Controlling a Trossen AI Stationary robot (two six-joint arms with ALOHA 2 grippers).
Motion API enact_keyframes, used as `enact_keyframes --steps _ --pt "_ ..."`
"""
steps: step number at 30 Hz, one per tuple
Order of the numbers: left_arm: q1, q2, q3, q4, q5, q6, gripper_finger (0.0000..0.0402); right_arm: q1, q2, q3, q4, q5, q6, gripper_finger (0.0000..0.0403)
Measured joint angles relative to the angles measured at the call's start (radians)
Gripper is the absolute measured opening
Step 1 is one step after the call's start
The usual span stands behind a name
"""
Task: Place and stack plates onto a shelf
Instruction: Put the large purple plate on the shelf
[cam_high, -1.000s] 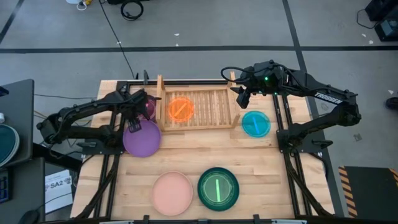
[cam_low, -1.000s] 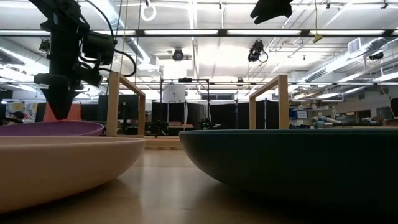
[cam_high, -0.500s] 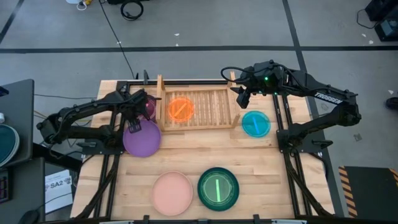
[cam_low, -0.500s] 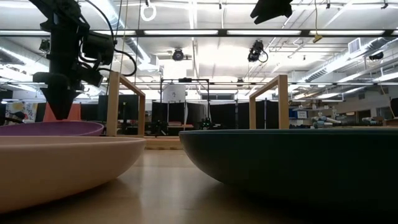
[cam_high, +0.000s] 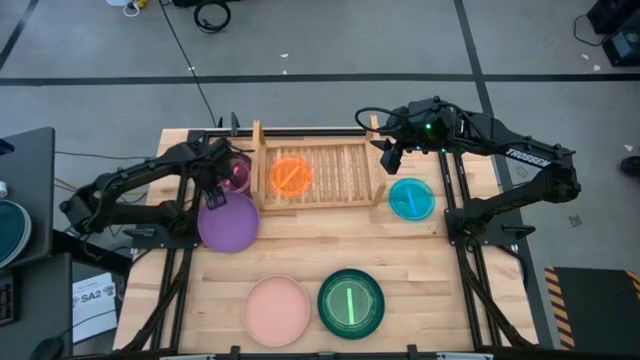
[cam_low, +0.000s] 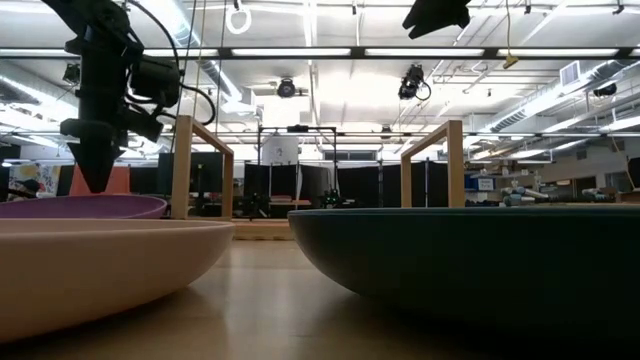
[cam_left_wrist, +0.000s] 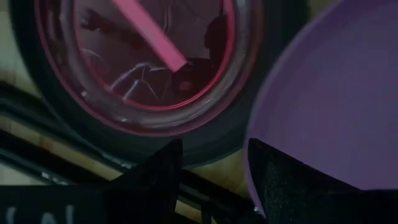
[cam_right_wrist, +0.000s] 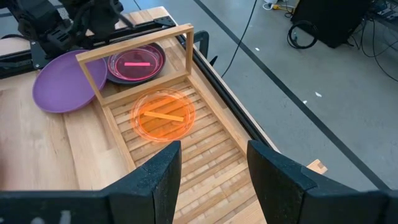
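Between maroon plate (cam_high: 238, 172) and purple plate (cam_high: 228, 221) | left hand (cam_high: 215, 198) open

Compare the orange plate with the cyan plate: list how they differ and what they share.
The orange plate lies on the shelf, at its left end; the cyan plate lies on the table, just right of the shelf. The orange plate has the maroon plate beyond the shelf's side board; the cyan plate has no plate beside it. Both are small, round, translucent, flat, and held by neither hand.
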Motion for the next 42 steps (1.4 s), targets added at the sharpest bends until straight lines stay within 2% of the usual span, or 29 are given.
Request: enact_keyframes --steps 5,15,27,33,42 --pt "0.061 0.000 0.000 -0.012 0.092 0.047 0.0188 0.000 0.000 0.000 0.000 0.000 0.000 0.0189" --pt "0.102 0.000 -0.006 -0.009 0.141 0.083 0.0188 0.000 0.000 0.000 0.000 0.000 -0.003 0.0189" --pt "0.102 0.000 -0.034 0.017 0.124 0.129 0.0188 0.000 0.000 0.000 0.000 0.000 -0.003 0.0189" --pt "0.102 0.000 -0.108 0.100 0.141 0.207 0.0188 0.000 0.000 0.000 0.000 0.000 -0.003 0.0189" --pt "0.100 0.000 -0.111 0.102 0.141 0.212 0.0188 0.000 0.000 0.000 0.000 0.000 -0.009 0.0189"
